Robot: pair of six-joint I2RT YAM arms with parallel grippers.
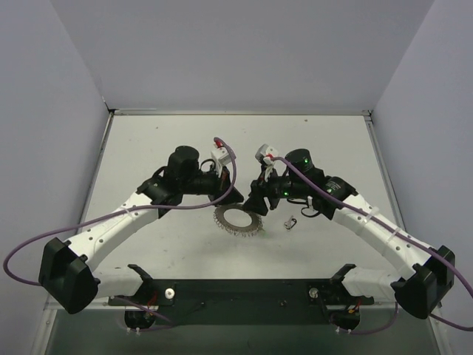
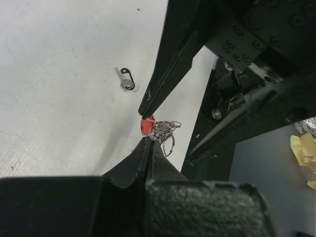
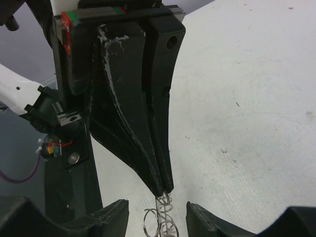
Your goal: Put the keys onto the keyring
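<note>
At mid-table, seen from overhead, you have the keyring (image 1: 240, 221) held up by the left gripper as a silvery oval well above the white table (image 1: 148, 148). Its long axis runs left to right, with the right end a little nearer the arm bases. Both grippers meet at its far edge, but that view is too coarse to tell you how their fingers stand. Below the loop, on its right and not touching it, lies 1 small metal piece (image 1: 290, 222).

Your left wrist view gives what the overhead one hides. The left gripper (image 2: 148, 141) has its 2 fingers pressed together at the tips, and right beyond them sits a red key head (image 2: 146, 124) tangled with thin wire loops. You cannot see that key's blade, so its direction is unclear. The metal piece reads better here: a silvery stub with a dark loop, its long axis slanting from upper left to lower right of that view, well apart from the red head.

Only your right wrist view shows the pinch itself: the left fingers, coming in from the top, clamp a strand of the coiled links. The right gripper (image 3: 158, 210) has its 2 fingers spread at the bottom edge, and the coil shows in the gap between them.
</note>
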